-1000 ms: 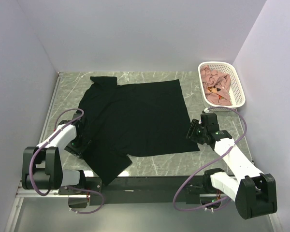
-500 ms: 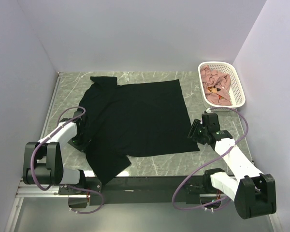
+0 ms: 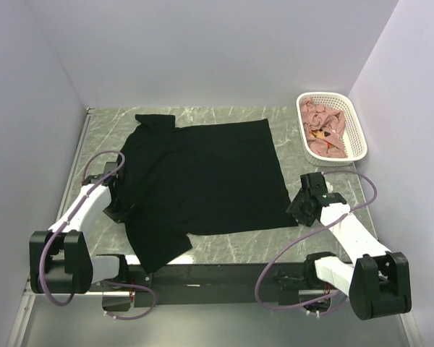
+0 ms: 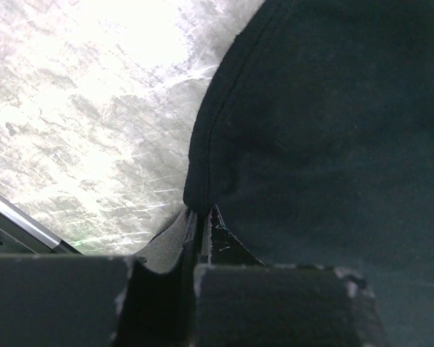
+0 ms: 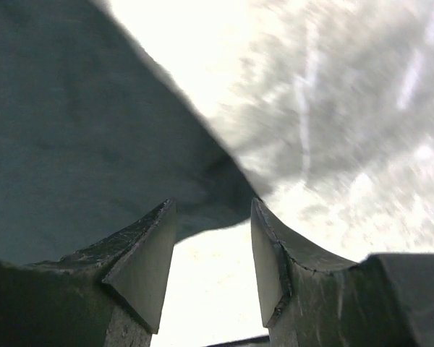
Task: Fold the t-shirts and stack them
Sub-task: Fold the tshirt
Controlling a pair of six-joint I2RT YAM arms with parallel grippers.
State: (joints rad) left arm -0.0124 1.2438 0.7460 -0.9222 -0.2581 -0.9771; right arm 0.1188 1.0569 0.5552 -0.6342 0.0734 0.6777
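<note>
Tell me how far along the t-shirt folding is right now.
Done: the black t-shirt lies spread flat on the table, with no fold made yet. In hand: the left gripper is shut on the shirt's edge, and the right gripper hangs open around its near right corner. Left: folding it, then the pink cloth, all heaped in the white basket. Nothing is stacked.

The black t-shirt [image 3: 202, 173] blankets the middle of the marble table [image 3: 286, 126]. Bare stone lies open along the top edge and in the lane at right, between the shirt and the white lattice basket [image 3: 360, 137] in the upper right corner, heaped with pink cloth [image 3: 322, 130]. Walls [image 3: 202, 50] close three sides.
</note>
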